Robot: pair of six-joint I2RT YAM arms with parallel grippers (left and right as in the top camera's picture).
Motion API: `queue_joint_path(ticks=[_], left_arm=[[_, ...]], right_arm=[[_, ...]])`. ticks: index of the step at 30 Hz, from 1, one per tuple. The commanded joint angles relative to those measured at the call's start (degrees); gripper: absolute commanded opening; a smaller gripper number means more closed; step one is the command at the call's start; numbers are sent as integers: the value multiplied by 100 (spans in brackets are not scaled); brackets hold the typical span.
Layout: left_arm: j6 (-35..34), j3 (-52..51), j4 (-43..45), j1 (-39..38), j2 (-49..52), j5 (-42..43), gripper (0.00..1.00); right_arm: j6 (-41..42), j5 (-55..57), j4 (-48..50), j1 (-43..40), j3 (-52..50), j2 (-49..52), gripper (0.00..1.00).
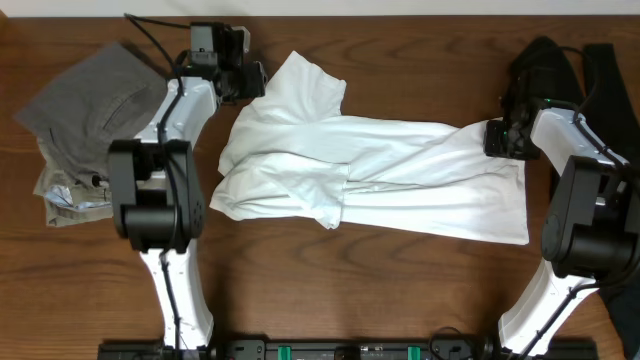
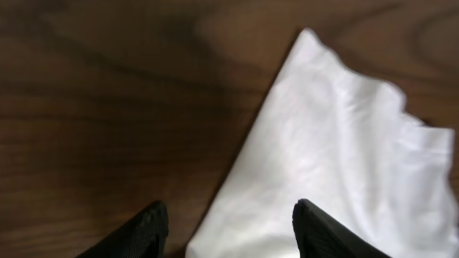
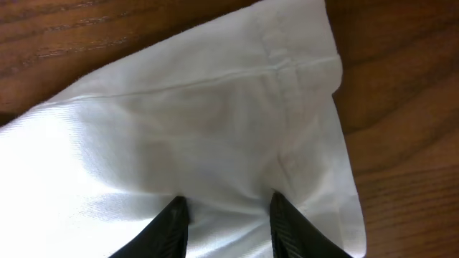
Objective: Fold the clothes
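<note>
Loosely half-folded, the white T-shirt (image 1: 375, 170) lies mid-table on the dark wood.
Nearest the robot its lower edge runs smooth; farther back, wrinkled folds and a sleeve point away. The right gripper (image 3: 226, 226) rests part open at the hem corner. The left gripper (image 2: 226, 229) hovers parted over the sleeve's edge. Grey trousers (image 1: 95, 95) sit far left.

On my feed the T-shirt (image 1: 380, 165) beside my left gripper (image 1: 250, 80) is plain white, no print showing. Under it the table (image 1: 350, 280) is dark brown wood with a visible grain. Both grippers have black fingers (image 3: 172, 222); the arms are white with black joints. Left of the left gripper lie grey trousers (image 1: 95, 95); behind my right gripper (image 1: 497, 137), a black garment (image 1: 545, 60).
</note>
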Motion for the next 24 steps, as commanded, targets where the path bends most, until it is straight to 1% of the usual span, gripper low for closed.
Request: queue_joint_path(ticks=[1, 4, 8, 9, 14, 15, 24], left_arm=[[184, 149, -66, -20, 348, 278, 58], [186, 146, -70, -46, 527, 509, 59], [188, 146, -92, -127, 638, 527, 58], [190, 146, -116, -157, 647, 527, 56], [452, 146, -337, -247, 656, 520, 11], [455, 146, -367, -247, 658, 518, 6], [286, 149, -385, -168, 520, 479, 6]], right_arm=[[42, 153, -116, -63, -192, 234, 36], [42, 153, -114, -66, -192, 234, 36], [42, 155, -114, -66, -192, 234, 36], [42, 155, -111, -66, -192, 234, 36], [39, 153, -92, -66, -192, 234, 36], [42, 153, -92, -66, -192, 234, 36], [37, 219, -199, -66, -76, 138, 36]])
